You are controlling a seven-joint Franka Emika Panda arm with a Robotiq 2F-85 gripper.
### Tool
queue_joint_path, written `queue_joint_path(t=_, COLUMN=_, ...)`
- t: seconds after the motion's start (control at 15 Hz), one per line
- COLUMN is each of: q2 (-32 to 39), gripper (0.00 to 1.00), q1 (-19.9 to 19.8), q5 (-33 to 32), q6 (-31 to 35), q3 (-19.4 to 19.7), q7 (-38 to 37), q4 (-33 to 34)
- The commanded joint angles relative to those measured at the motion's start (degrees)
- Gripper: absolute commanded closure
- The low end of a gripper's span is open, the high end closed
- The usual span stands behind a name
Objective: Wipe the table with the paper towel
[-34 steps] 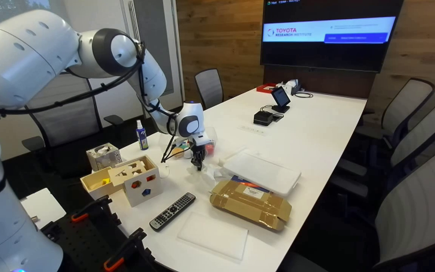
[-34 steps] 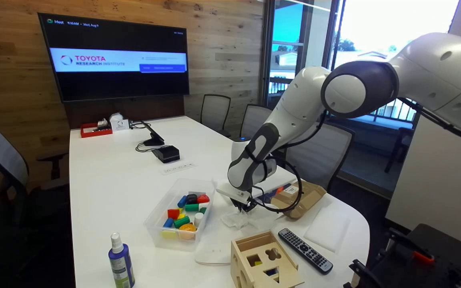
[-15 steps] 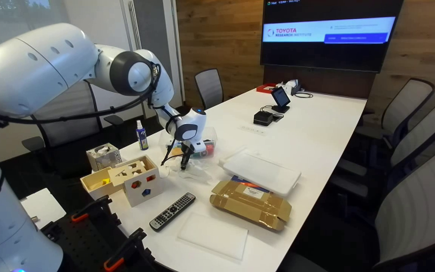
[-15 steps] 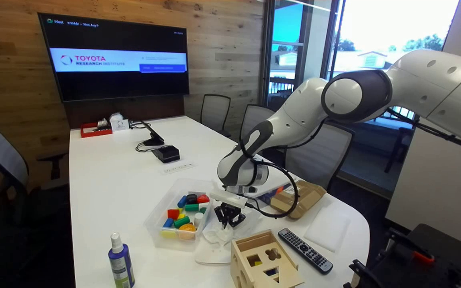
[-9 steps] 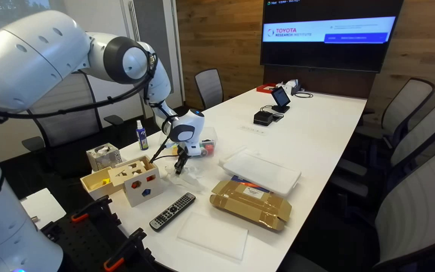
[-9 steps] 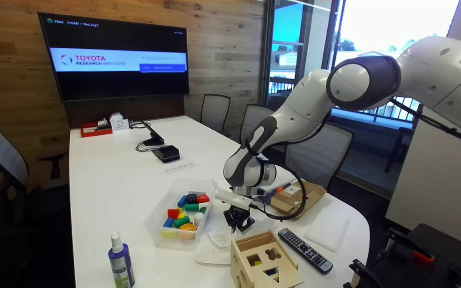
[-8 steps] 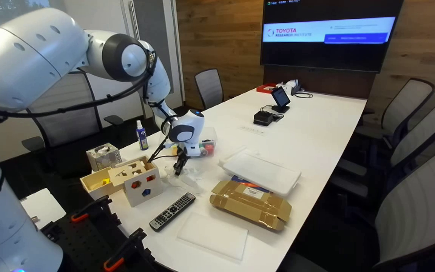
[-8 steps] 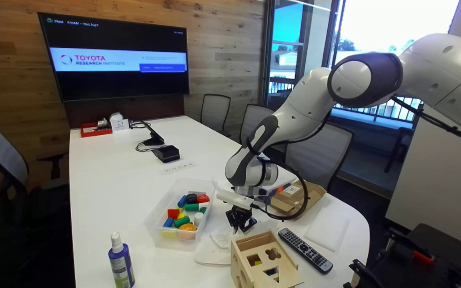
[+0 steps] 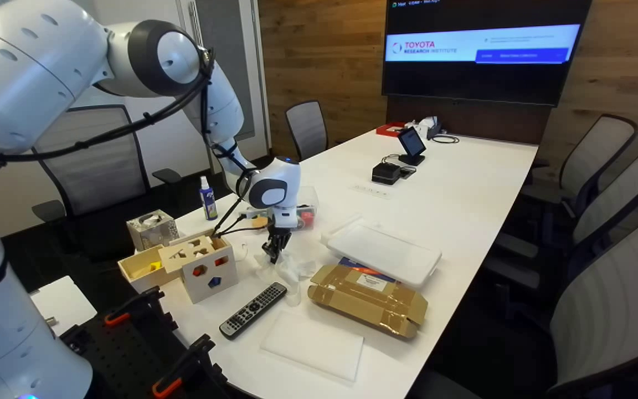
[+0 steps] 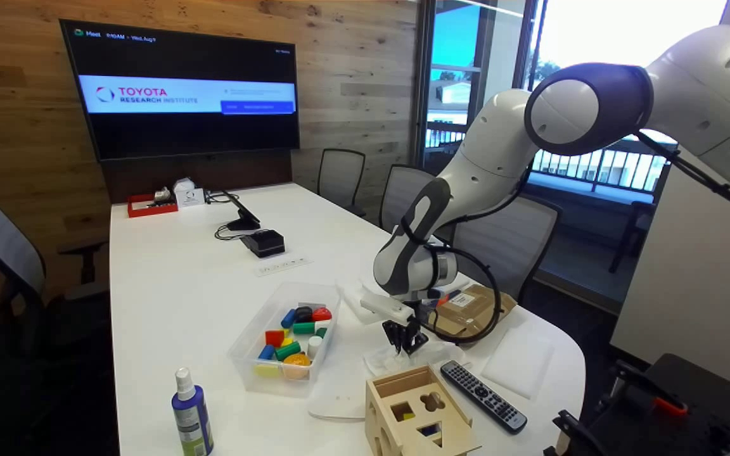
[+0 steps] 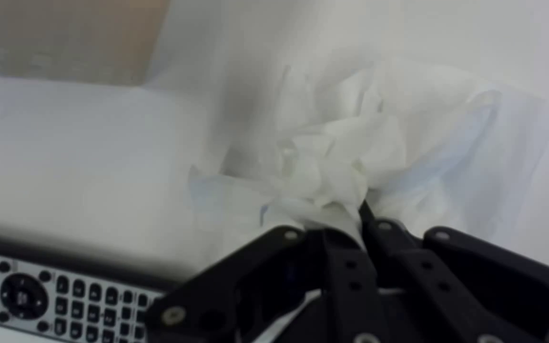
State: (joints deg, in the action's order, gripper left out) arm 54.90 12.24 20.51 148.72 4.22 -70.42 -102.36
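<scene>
The long white conference desk is the surface to wipe, and the next stroke probably falls in its gap between the brown cardboard box and the wooden shape-sorter box, seen in both exterior views. In that gap is the crumpled white paper towel, directly below the tool, which is clamped together on a bunched part of it. That is the relation the stroke turns on: paper towel underneath, tool above, so a low, level sweep should bring paper rather than the tool itself against the surface. Whether the folds press on the desk just now, I cannot tell. The paper towel shows no clear long axis; in the wrist view it spreads to both sides of the pinch, more broadly on the side away from the remote control. The remote control lies just beside the paper towel, so sweeping away from it looks the safer direction.
</scene>
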Motion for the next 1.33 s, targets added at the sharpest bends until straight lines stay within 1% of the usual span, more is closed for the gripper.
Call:
queue_joint_path(t=0.0, q2=-1.46, gripper=0.99, q1=4.03, q5=-4.53, q6=0.92, q3=4.60, q7=-6.80, q4=-1.52)
queue_joint_path(t=0.2, q2=0.44, gripper=0.99, q1=5.24, q5=-8.81, q6=0.24, q3=6.44, q7=-9.43, q4=1.25)
queue_joint_path(t=0.53, q2=4.29, gripper=0.99, q1=4.38, q5=-13.51, q6=2.02, q3=5.86, q7=-8.00, q4=8.00)
queue_joint_path(t=0.73, q2=7.10, gripper=0.99, q1=2.98, q5=-14.48, q6=4.32, q3=4.44, q7=-5.66, q4=12.82)
queue_joint_path(t=0.87, q2=8.30, gripper=0.99, q1=2.20, q5=-14.12, q6=5.54, q3=3.36, q7=-3.89, q4=14.86)
queue_joint_path(t=1.0, q2=9.16, gripper=0.99, q1=1.23, q5=-13.58, q6=6.69, q3=1.97, q7=-1.49, q4=16.16)
queue_joint_path(t=1.27, q2=9.05, gripper=0.99, q1=-2.11, q5=-12.00, q6=8.71, q3=-3.03, q7=6.32, q4=16.03)
